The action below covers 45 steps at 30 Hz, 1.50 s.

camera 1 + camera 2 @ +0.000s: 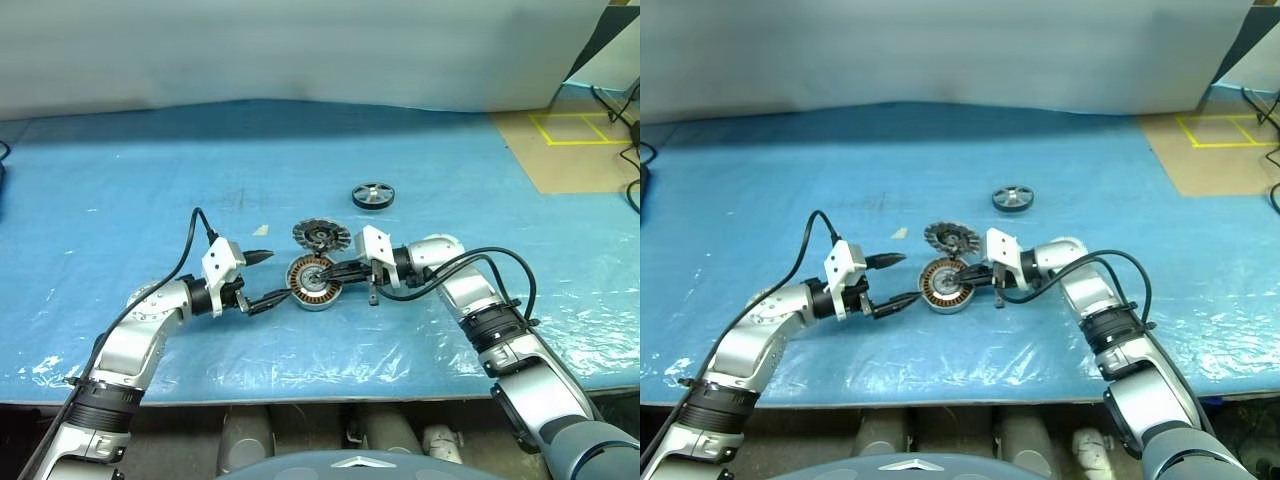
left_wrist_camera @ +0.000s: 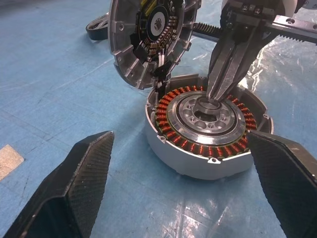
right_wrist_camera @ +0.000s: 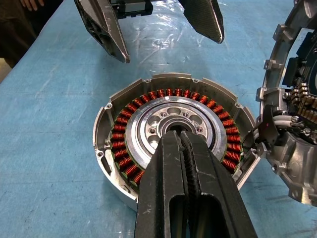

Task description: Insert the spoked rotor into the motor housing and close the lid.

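The motor housing lies open on the blue sheet, its ring of copper windings and silver centre showing. Its lid stands tilted up at the housing's far edge, ribbed inside facing me. The spoked rotor, a dark wheel, lies apart on the sheet, beyond and to the right. My right gripper is shut, its tips resting in the housing's centre hub. My left gripper is open wide just left of the housing, its fingers clear of the case with nothing between them.
Blue plastic sheet covers the table, with a small tape scrap left of the lid. A tan floor with yellow tape lies at the far right. A person's hand shows at the table's edge.
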Available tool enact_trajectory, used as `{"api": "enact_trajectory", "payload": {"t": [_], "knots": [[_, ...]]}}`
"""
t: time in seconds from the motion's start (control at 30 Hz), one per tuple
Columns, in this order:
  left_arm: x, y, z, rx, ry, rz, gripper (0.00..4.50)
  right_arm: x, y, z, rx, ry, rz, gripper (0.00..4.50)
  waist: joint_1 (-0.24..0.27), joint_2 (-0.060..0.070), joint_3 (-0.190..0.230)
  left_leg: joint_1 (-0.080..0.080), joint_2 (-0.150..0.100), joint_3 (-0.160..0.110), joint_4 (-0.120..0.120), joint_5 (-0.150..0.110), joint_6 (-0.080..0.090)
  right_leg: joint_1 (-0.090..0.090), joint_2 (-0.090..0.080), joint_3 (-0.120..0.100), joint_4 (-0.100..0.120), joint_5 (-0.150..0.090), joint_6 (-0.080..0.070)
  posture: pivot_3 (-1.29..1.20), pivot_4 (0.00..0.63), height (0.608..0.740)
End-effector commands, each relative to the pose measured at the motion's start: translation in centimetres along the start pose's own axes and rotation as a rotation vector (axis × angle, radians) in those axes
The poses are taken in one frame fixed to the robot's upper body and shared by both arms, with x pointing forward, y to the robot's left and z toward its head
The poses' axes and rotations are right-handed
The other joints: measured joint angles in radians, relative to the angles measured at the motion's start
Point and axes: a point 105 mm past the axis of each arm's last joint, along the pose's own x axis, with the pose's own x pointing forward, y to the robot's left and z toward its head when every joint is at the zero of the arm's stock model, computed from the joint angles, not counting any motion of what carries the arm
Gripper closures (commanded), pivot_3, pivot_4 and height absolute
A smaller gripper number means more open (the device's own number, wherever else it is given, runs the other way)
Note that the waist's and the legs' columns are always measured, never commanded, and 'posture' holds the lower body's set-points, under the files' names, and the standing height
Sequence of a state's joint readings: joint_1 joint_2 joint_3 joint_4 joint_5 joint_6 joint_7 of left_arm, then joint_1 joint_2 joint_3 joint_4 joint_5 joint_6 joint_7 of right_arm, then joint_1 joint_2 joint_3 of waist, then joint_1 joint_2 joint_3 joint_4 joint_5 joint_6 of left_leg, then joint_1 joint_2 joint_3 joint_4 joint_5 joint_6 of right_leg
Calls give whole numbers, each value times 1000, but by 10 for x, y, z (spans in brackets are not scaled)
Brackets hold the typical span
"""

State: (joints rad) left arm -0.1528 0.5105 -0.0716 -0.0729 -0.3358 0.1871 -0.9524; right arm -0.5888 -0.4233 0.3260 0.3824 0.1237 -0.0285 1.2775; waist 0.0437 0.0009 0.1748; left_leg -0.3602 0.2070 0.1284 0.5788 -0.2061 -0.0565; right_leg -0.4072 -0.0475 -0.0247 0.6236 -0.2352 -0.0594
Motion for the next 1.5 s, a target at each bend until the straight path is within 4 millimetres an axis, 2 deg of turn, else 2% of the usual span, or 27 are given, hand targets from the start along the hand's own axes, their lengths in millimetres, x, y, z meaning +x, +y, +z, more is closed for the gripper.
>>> {"api": "enact_trajectory", "payload": {"t": [0.03, 0.43, 0.8, 1.03, 1.2, 1.5], "knots": [[-1, -1, 10, 29, -32, -9, 0, -3, -6, 15, -56, -18, -5, 4466, 0, 0, 0, 0, 0, 0, 0, 0, 0, 0, 0, 0, 0, 0, 0, 0, 150, 740], [1, -1, 3, 22, -29, -8, 0, -5, -8, 4, -63, 37, -12, 4466, 0, 0, 0, 0, 0, 0, 0, 0, 0, 0, 0, 0, 0, 0, 0, 0, 150, 740], [0, -3, 12, 24, -30, -11, 0, -11, -11, 9, -86, 37, -21, 4466, 0, 0, 0, 0, 0, 0, 0, 0, 0, 0, 0, 0, 0, 0, 0, 0, 150, 740], [-4, 1, 6, 18, -21, -7, 0, -14, -11, 9, -108, 54, -25, 4466, 0, 0, 0, 0, 0, 0, 0, 0, 0, 0, 0, 0, 0, 0, 0, 0, 150, 740], [-6, 0, -4, 13, -16, -8, 0, -11, -8, 9, -126, 68, -5, 4466, 0, 0, 0, 0, 0, 0, 0, 0, 0, 0, 0, 0, 0, 0, 0, 0, 150, 740], [-6, -2, -5, 18, -20, -7, 0, -1, -1, 14, -129, 53, 28, 4466, 0, 0, 0, 1, 0, 0, 0, -1, 1, 0, 0, 0, 0, 0, 0, 0, 150, 740]]}}
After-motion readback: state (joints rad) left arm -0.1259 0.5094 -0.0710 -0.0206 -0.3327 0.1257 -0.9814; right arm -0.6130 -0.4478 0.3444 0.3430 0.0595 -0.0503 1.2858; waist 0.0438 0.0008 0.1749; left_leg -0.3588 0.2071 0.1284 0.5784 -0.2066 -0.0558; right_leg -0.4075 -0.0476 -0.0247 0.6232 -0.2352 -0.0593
